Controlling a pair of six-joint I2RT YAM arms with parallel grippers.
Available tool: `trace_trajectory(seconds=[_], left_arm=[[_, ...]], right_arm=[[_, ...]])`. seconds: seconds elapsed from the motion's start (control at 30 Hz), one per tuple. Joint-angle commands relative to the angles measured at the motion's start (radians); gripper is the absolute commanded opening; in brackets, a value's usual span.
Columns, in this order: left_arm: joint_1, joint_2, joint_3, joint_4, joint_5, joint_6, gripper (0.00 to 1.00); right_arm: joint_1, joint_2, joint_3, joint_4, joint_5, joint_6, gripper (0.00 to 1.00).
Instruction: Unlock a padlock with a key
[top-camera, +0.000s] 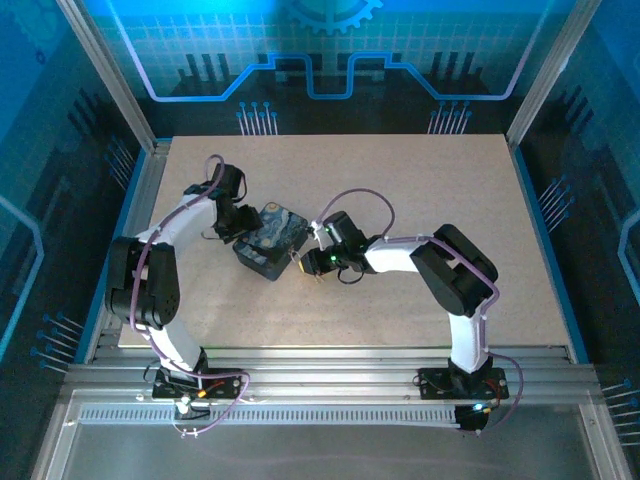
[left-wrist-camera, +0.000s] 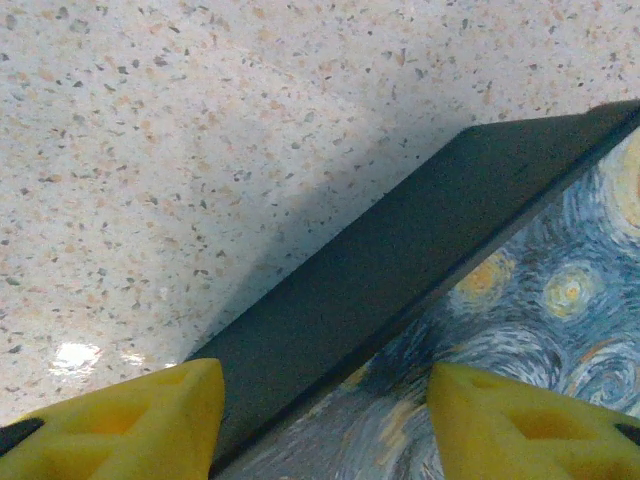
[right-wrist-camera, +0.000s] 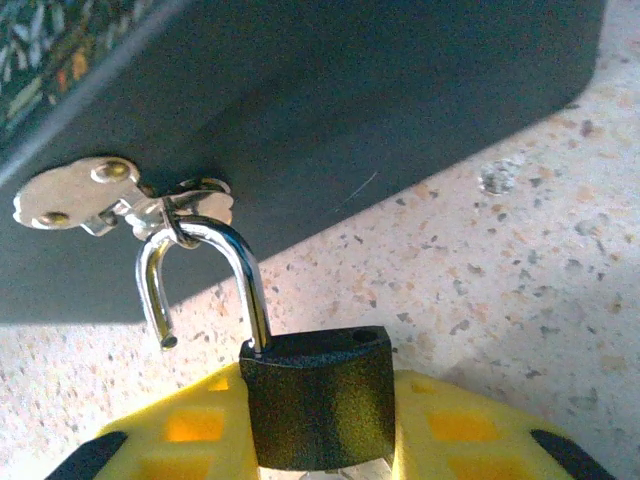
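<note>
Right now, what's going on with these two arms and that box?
The left gripper straddles an edge of the painted box, seemingly steadying it. The right gripper holds the padlock by its body. Its shackle is open at one end but hangs hooked through the box's hasp.

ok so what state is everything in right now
padlock: unlocked, one shackle leg out of the body
shackle: hooked through the hasp loop
hasp: fastened on the box side
box: lid down
right gripper: jaws closed on the padlock body
left gripper: jaws open, straddling the box's top edge
</note>
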Motion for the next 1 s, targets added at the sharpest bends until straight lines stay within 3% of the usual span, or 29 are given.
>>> trace_trajectory(seconds=[0.0, 0.23, 0.47, 0.73, 0.97], left_arm=[[-0.012, -0.003, -0.052, -0.048, 0.077, -0.004, 0.56], [-0.053, -0.032, -0.086, -0.066, 0.049, -0.01, 0.56], [-0.093, -0.041, -0.107, -0.072, 0.015, -0.022, 0.56], [-0.105, -0.034, -0.118, -0.085, -0.057, -0.017, 0.56], [-0.104, -0.044, -0.116, -0.098, -0.11, -0.017, 0.56]], right_arm=[[0.001, 0.021, -0.057, 0.186, 0.062, 0.228, 0.09], [0.005, -0.025, -0.13, 0.314, 0.2, 0.432, 0.07], [0.01, -0.04, -0.101, 0.227, 0.341, 0.491, 0.05], [-0.004, -0.078, -0.074, 0.088, 0.453, 0.411, 0.05], [-0.047, -0.13, -0.096, 0.092, 0.386, 0.31, 0.05]])
